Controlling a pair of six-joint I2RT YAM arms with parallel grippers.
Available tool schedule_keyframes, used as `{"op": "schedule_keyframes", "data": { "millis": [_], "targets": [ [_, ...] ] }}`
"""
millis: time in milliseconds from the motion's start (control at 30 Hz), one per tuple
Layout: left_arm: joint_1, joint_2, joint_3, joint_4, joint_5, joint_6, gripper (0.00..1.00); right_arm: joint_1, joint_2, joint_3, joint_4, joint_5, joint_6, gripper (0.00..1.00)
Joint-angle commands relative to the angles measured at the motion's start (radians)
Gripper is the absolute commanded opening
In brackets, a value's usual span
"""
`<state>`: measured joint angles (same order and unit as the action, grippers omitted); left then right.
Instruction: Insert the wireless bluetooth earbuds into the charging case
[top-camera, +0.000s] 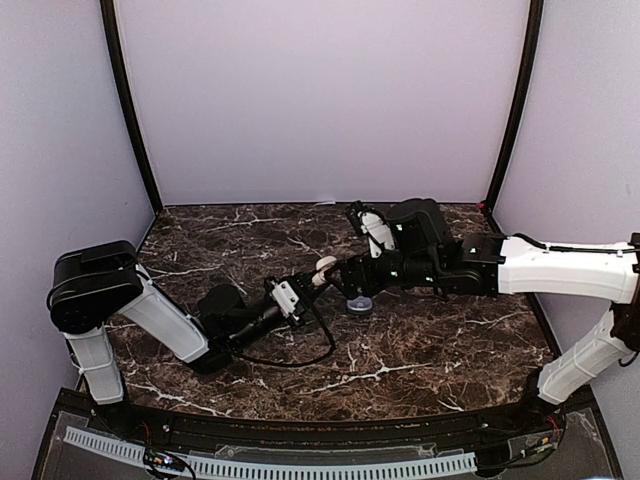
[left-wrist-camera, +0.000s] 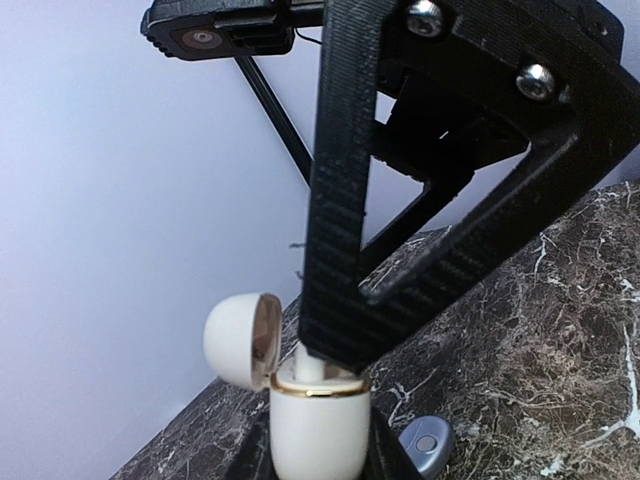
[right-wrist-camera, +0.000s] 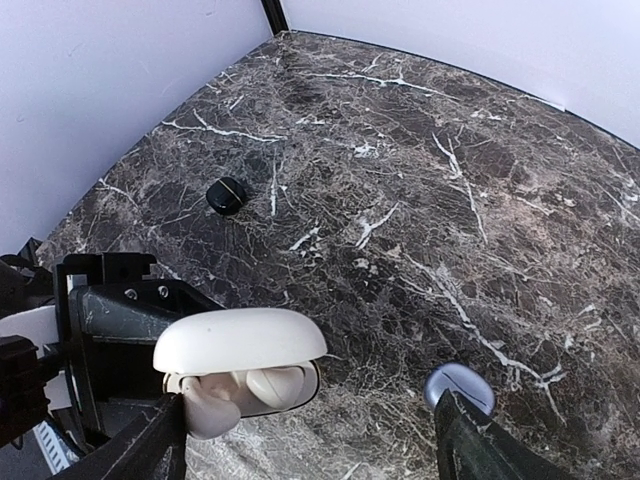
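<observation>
My left gripper (left-wrist-camera: 320, 455) is pressed together on a white oval charging case (left-wrist-camera: 318, 425) with a thin gold rim, one dark finger on each side of its body. I hold it clear of the dark brown marble-patterned tabletop (top-camera: 450, 350), near the middle of the table. The rounded lid (left-wrist-camera: 240, 340) stands swung open on its hinge, to one side of the mouth.

My right gripper (right-wrist-camera: 310, 455) meets the case from the opposite side, and its fingers (right-wrist-camera: 480, 445) are spread wide with nothing pinched between them. From my left wrist, one black ribbed finger (left-wrist-camera: 340, 250) of that gripper comes down right onto the mouth of the case, and a short white stem (left-wrist-camera: 308, 365) stands out of the opening at its tip.

From my right wrist, the white earbuds (right-wrist-camera: 270, 385) show as pale rounded shapes inside the case, just under the open lid. One of them (right-wrist-camera: 210, 412) bulges past the rim. I cannot tell whether either is fully seated.

A small black rounded block lies alone on the tabletop, well apart from the case and toward the wall. A small blue-grey rounded piece (right-wrist-camera: 458, 385) lies on the marble just beside my right fingertip, close below the case. I cannot tell what it is.
</observation>
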<state>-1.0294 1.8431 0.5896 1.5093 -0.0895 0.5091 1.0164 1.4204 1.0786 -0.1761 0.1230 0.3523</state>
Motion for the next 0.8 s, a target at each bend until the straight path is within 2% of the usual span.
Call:
{"op": "schedule_keyframes", "data": {
  "millis": [0, 467, 633, 767],
  "targets": [
    [0.002, -0.051, -0.010, 0.031, 0.011, -0.023, 0.00, -0.006, -0.028, -0.013, 0.004, 0.042, -0.003, 0.85],
    [0.002, -0.067, -0.017, 0.027, 0.061, -0.058, 0.00, -0.006, -0.017, -0.007, -0.023, 0.057, -0.003, 0.91],
    [0.002, -0.069, -0.015, 0.026, 0.099, -0.083, 0.00, -0.006, -0.043, -0.029, -0.002, -0.031, -0.008, 0.98],
    [0.003, -0.074, -0.016, 0.021, 0.133, -0.105, 0.00, -0.020, -0.097, -0.078, 0.048, -0.133, -0.010, 0.99]
  ]
}}
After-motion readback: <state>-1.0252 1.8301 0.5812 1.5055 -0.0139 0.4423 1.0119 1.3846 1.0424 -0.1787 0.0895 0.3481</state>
